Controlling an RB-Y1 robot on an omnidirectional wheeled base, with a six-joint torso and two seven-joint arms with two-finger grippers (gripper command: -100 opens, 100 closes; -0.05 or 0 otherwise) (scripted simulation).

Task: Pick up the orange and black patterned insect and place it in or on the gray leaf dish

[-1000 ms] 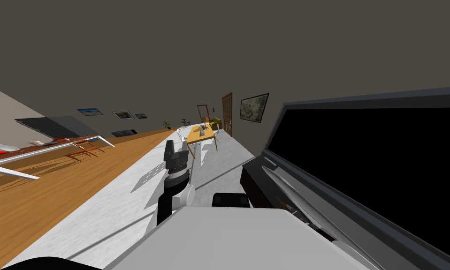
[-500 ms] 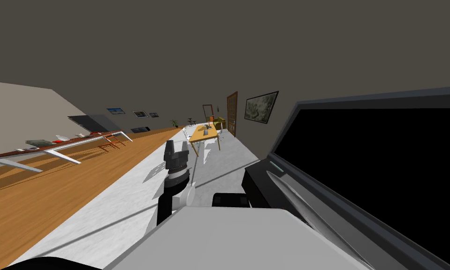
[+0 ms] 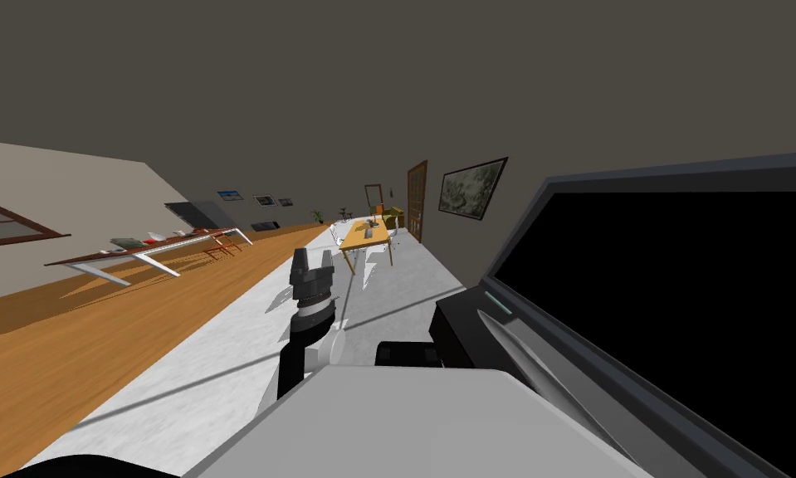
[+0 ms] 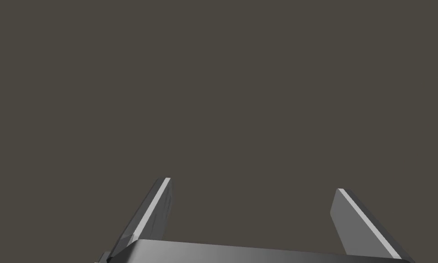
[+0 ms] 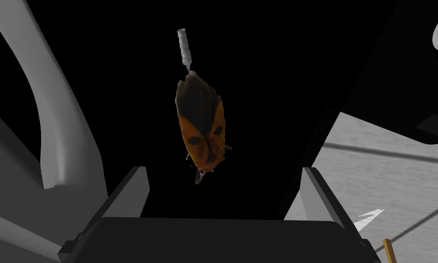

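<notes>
A: What is the largest thing in front of you?

B: A smooth black panel in a dark grey frame [image 3: 686, 332], rising on my right. After that comes a glossy orange-brown plank floor [image 3: 97, 332], and beside it one strip of white-grey marbled floor [image 3: 238, 357].

A: What furniture is there?

B: There are two tables. A long dark-topped table on slanted white legs [image 3: 151, 249] stands on the planks, and a yellow wooden table [image 3: 369, 235] stands farther along the marbled strip. The wall beyond has one brown panelled door [image 3: 417, 197] and one large dark-framed picture [image 3: 473, 188] beside it. On the far wall hang three small framed pictures [image 3: 263, 200].

A: And the arms?

B: The head view gives the room's layout, and the wrist views give the close detail. The left gripper [image 4: 253, 184] is raised above the marbled strip. Its two thin blades are spread wide and released, against a flat dull grey-brown surface. The right gripper [image 5: 224, 171] is also released, with its blades well apart.

A: Where is the insect?

B: The right wrist view shows a smooth pale grey curved band [image 5: 62, 114] sweeping up beside one blade; I cannot tell what it is. The one orange and black patterned insect [image 5: 202, 125] is shield-shaped. It is dark at its far end and orange with black spots nearer the gripper. It sits against a pure black area, just ahead of the right gripper and between the lines of its blades, touching neither. A small white ridged peg [image 5: 184, 45] meets its dark tip.
</notes>
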